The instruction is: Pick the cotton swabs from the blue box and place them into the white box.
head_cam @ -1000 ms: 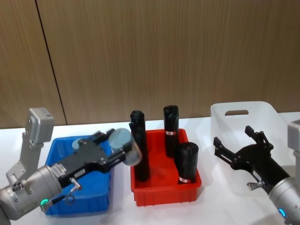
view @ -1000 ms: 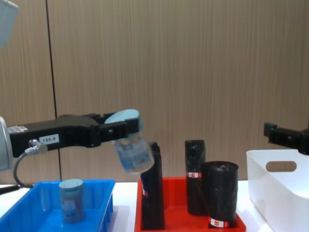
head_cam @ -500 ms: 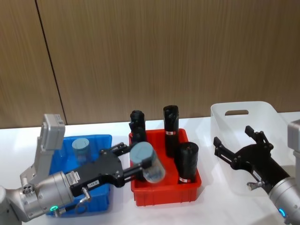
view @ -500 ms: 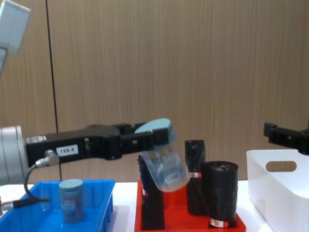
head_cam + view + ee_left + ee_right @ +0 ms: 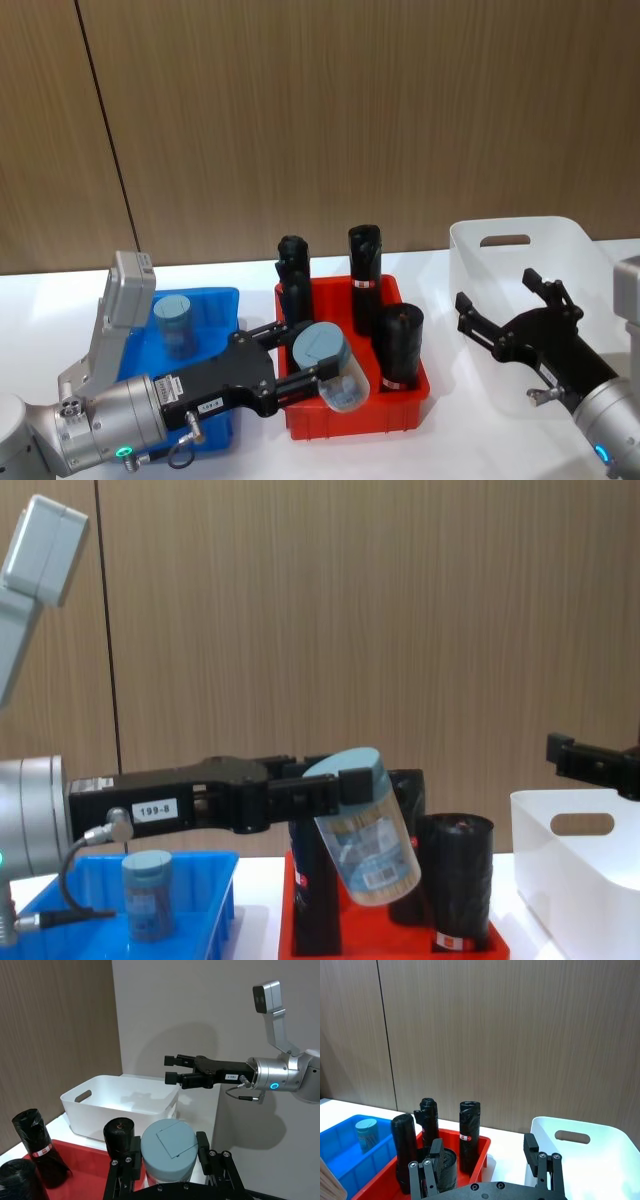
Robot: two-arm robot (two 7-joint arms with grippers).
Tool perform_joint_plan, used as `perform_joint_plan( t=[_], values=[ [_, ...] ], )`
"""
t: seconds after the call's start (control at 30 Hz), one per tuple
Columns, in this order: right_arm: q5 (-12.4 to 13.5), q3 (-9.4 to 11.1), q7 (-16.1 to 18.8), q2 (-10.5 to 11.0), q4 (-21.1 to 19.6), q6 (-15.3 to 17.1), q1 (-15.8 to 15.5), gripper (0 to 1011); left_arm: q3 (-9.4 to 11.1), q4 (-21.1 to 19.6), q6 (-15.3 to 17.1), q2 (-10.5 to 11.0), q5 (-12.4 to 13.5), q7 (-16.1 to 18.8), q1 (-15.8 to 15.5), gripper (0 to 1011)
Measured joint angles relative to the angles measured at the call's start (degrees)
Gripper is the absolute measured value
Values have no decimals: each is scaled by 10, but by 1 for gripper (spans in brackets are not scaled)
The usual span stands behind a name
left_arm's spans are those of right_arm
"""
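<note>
my left gripper point(image 5: 314, 362) pinches the cotton swabs point(image 5: 336, 374), a tilted clear plastic cylinder with a flat pale lid, over the red tray point(image 5: 350, 420); i see the right gripper point(image 5: 497, 290) spread.

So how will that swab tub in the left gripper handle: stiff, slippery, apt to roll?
Probably stiff: the swab tub shows no denting in the left gripper. Its smooth clear wall looks slippery, and held tilted it might pivot. Being cylindrical, it would likely roll if laid sideways.

White sticker point(image 5: 158, 809) on left gripper point(image 5: 340, 783): 199-8
Small sticker point(image 5: 230, 1076) on right gripper point(image 5: 171, 1069): too small to read
Printed label point(image 5: 378, 868) on cotton swabs point(image 5: 365, 825), red labels point(image 5: 452, 941) on black rolls point(image 5: 462, 875): illegible
</note>
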Motion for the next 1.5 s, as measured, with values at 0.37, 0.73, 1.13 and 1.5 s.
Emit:
perform_joint_plan(
  t=[0.37,0.73,1.13,1.5],
  values=[
    [-1,0,3,0,0,1,0,1002,3,2,1,1,0,-6,-2,660],
    [1,4,42,9,-3,25,4,1002,4,3,2,1,-1,-9,-3,660],
    [20,11,135,31,-5,77,20,1002,5,4,2,1,-1,-10,-3,660],
    [27,14,238,50,6,122,42,1002,5,4,2,1,-1,-11,-3,660]
  ],
)
